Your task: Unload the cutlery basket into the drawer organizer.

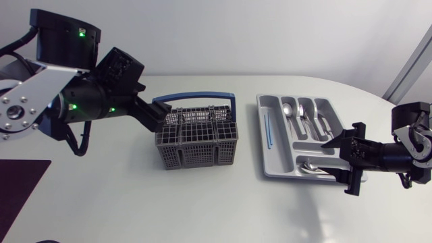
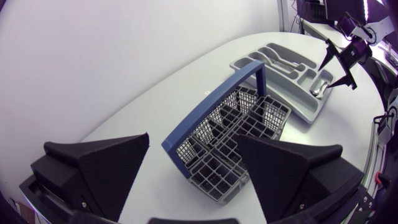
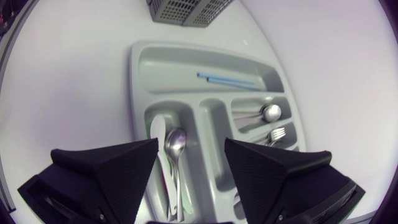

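White table (image 1: 135, 202), basket (image 1: 197, 152) central, organizer (image 1: 278, 154) apart, near far edge

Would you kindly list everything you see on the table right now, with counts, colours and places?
cutlery basket: one, grey mesh with a blue handle, middle of the table.
drawer organizer: one, grey, to the right of the basket.
spoons: at least two, silver, in separate organizer compartments.
fork: one, silver, in the compartment beside the farther spoon.
blue sticks: thin, count unclear, in the long compartment nearest the basket.
mat: one, dark purple, at the table's near left corner.
left gripper: one, black, open, close to the basket's handle.
right gripper: one, black, open, over the organizer's near spoon compartment.
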`<state>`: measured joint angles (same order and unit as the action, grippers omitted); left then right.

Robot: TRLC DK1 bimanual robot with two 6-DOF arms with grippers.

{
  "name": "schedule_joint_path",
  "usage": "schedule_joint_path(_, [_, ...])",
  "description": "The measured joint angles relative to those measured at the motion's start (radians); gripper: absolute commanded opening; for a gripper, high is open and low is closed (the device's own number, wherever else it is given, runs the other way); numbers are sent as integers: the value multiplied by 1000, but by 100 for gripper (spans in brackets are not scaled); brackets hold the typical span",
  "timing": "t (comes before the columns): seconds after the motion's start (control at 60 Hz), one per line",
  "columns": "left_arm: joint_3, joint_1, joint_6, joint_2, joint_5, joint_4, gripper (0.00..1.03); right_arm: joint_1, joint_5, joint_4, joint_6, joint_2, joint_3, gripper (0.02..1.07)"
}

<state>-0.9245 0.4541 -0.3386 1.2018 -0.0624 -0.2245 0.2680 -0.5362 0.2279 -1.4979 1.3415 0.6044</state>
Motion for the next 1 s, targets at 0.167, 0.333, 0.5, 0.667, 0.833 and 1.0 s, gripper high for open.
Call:
schedule_joint_path(0.167, [68, -1, -7, -33, 0, 14, 98, -183, -1, -53, 175, -126, -24, 92])
schedule_joint_path(0.333, [137, -10, -20, -39, 1, 14, 98, -365, 64, -196, 380, -127, -26, 92])
schedule_joint_path(0.5, [202, -17, -37, -51, 1, 14, 98, -493, 154, -352, 535, -42, -26, 92])
schedule_joint_path(0.667, [253, -31, -56, -48, 1, 42, 98, -584, 243, -457, 644, 77, -6, 92])
schedule_joint_path(0.833, [270, -55, -78, -4, 1, 76, 98, -631, 326, -532, 704, 162, 49, 92])
schedule_joint_path(1.0, [275, -73, -87, 41, 1, 120, 98, -677, 378, -576, 752, 215, 84, 92])
